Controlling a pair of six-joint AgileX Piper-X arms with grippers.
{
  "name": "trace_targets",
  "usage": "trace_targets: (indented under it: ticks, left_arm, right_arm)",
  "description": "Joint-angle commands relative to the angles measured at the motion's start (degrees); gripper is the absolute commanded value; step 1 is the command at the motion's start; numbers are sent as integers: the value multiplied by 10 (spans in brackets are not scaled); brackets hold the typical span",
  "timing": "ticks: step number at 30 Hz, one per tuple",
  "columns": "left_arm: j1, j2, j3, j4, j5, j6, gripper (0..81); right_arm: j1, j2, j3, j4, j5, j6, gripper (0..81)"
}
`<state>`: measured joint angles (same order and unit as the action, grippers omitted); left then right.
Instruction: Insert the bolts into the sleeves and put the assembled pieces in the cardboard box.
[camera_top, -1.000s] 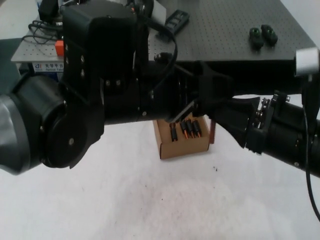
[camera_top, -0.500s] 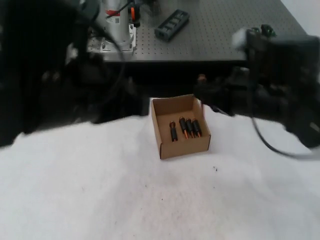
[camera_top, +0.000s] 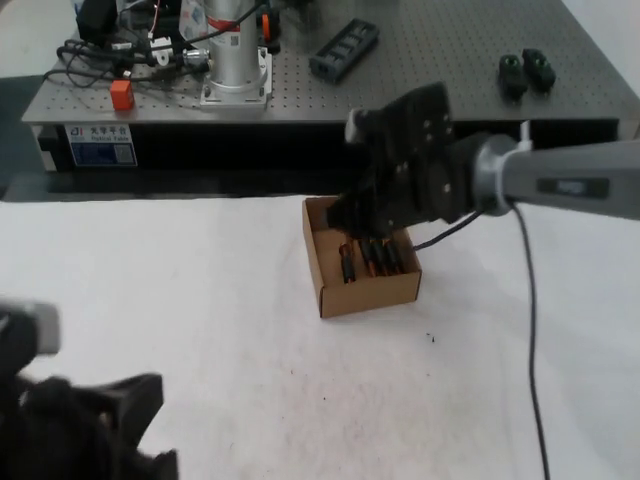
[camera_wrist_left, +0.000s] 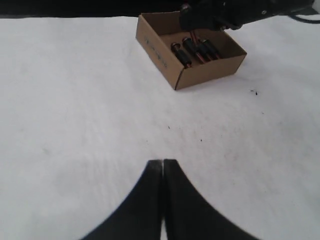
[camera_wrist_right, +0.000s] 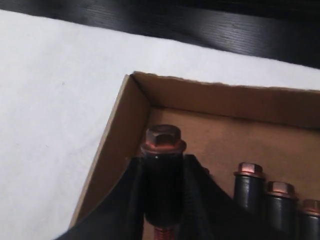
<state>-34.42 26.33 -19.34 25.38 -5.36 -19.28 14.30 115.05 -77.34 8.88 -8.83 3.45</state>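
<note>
The cardboard box (camera_top: 365, 293) stands open on the white cloth, with several assembled bolt-and-sleeve pieces (camera_top: 380, 258) lying side by side in it. My right gripper (camera_top: 370, 225) hangs over the box's far left corner. In the right wrist view this gripper (camera_wrist_right: 162, 167) is shut on a black sleeve with a copper bolt head (camera_wrist_right: 162, 140) on top, just above the box floor (camera_wrist_right: 220, 135). Four other pieces (camera_wrist_right: 250, 192) lie beside it. My left gripper (camera_wrist_left: 163, 164) is shut and holds nothing. It sits low over bare cloth, well in front of the box (camera_wrist_left: 165, 50).
A dark perforated bench (camera_top: 450, 60) runs along the back. It carries a silver post (camera_top: 232, 55), a black tray (camera_top: 345, 48), two small black parts (camera_top: 525, 72) and cables. The left arm (camera_top: 80, 430) sits at the near left corner. White cloth (camera_top: 200, 300) surrounds the box.
The left arm, which blocked much of the high view a second ago, has drawn back to the near left corner. The right arm has swung in over the box.
</note>
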Motion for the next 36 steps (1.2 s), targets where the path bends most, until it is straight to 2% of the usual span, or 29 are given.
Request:
trace_targets:
  ticks: [1,3,4,9,11,14,17,26,31,33,36]
  left_arm:
    - [1,-39,21,-3,-16,-26,6]
    - [1,-54,31,12,-18,-35,6]
    - [1,-57,34,20,-18,-38,6]
    - [1,-60,48,36,-21,-48,6]
    - [1,-60,55,33,-33,-53,6]
    - [1,-64,69,32,-52,-64,6]
    - [1,-69,81,32,-52,-76,6]
    - [1,-112,98,44,-50,-82,6]
    - [1,-124,98,91,-43,-82,6]
    - [1,-127,98,105,-43,-77,6]
    - [1,-135,98,110,-43,-76,6]
  right_arm:
    - [7,48,-36,6,32,-8,42]
    - [7,58,-36,6,40,-8,11]
    - [7,61,-36,7,40,-8,44]
    - [-2,63,-36,7,23,-2,347]
    - [-4,59,-36,15,12,15,382]
    - [-8,30,-23,19,1,10,317]
    - [-10,-35,38,-19,1,9,240]
    - [-11,-373,410,-149,1,3,116]
    - [-9,-561,571,-133,2,4,2]
    - [-8,-629,615,-117,2,7,46]
    - [-8,-703,660,-83,16,13,48]
